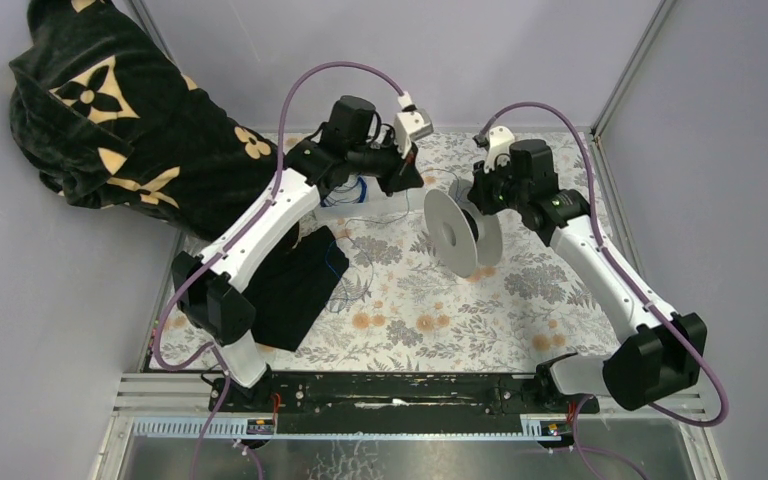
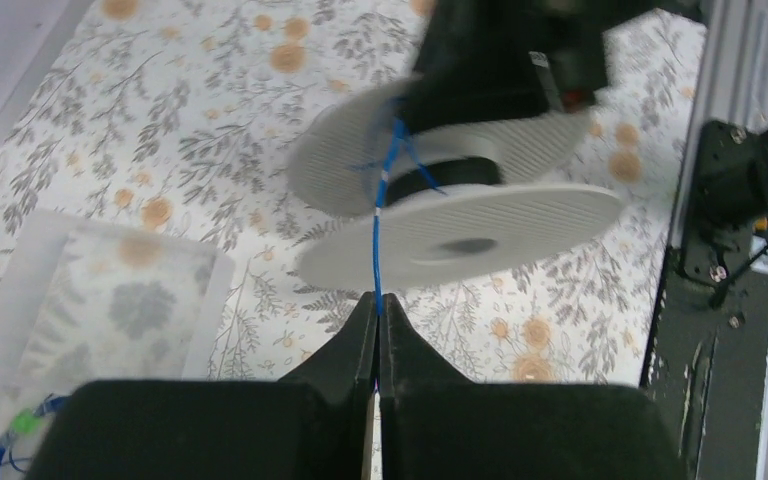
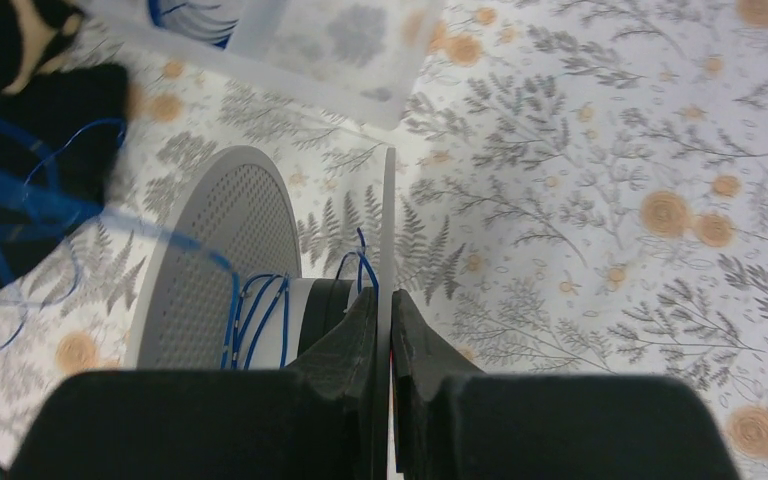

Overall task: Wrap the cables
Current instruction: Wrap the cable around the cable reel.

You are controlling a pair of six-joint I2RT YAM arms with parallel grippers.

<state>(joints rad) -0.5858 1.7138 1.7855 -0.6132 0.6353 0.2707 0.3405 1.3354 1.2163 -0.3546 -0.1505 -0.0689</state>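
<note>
Loose cables (image 1: 338, 265): hair-fine, limp, light; strewn over a black cloth (image 1: 295, 290), near left of the worktop (image 1: 520, 310).
Right claw (image 3: 389, 305): pinched on a thin flange of the white spool (image 3: 215, 250), mid-worktop.
Left claw (image 2: 378, 310): pressed together on one blue strand (image 2: 376, 235), judged slippery; best held near the spool.

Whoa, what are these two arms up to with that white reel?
The right hand pinches one flange of a white spool. The left hand is shut on a thin blue wire that runs to the spool's hub, where a few turns are already wound. More loose blue strands lie on a black cloth.
</note>
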